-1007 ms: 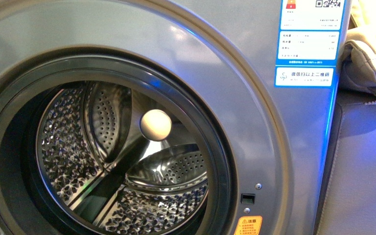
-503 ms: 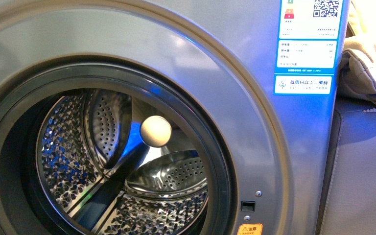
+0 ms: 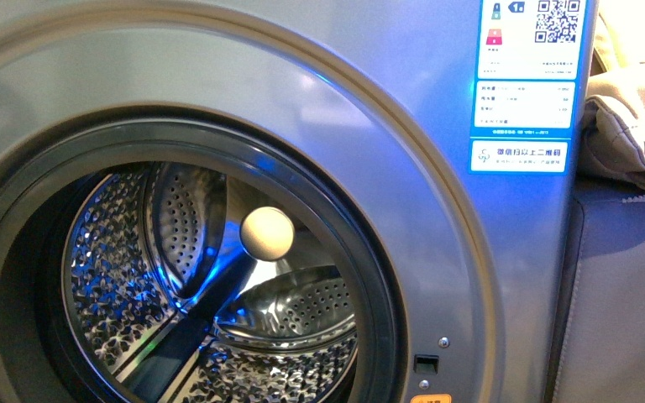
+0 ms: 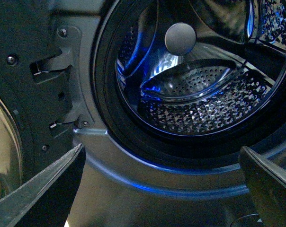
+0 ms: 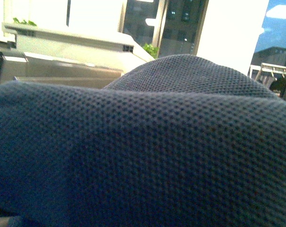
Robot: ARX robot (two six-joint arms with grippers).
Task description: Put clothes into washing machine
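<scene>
1. The clothes [image 5: 147, 151], a slate-blue fabric with a fine dotted weave, show only in the right wrist view. They are bunched close to the lens and fill about the lower two thirds of it, rising in a soft hump. Bright windows and a pale ledge show above the fabric.
2. The right gripper is hidden behind that cloth, so whether it clamps the fabric cannot be told.
3. The left gripper [image 4: 162, 149] has its jaws spread wide with nothing between them. Its dark fingers [image 4: 43, 189] frame the lower rim of the porthole, apart from the metal.
4. The washing machine [image 3: 437, 210] fills the front view, its silver-grey face lit with blue glints. The door [image 4: 5, 142] stands swung open to one side on its hinge [image 4: 53, 71].
5. Inside the dark rubber gasket [image 3: 369, 252], the perforated steel drum [image 3: 134, 277] shows its wall and a raised paddle. A pale round knob [image 3: 267, 233] sits at the centre of its back.
6. A blue-white label [image 3: 525, 84] sits on the upper right of the front panel (its small print is too fine to read). A small latch slot [image 3: 425, 363] lies just right of the gasket, low down.
7. Beside the machine's right edge, a beige cloth [image 3: 638, 117] with stitched seams lies on top of a grey padded surface [image 3: 621, 294].
</scene>
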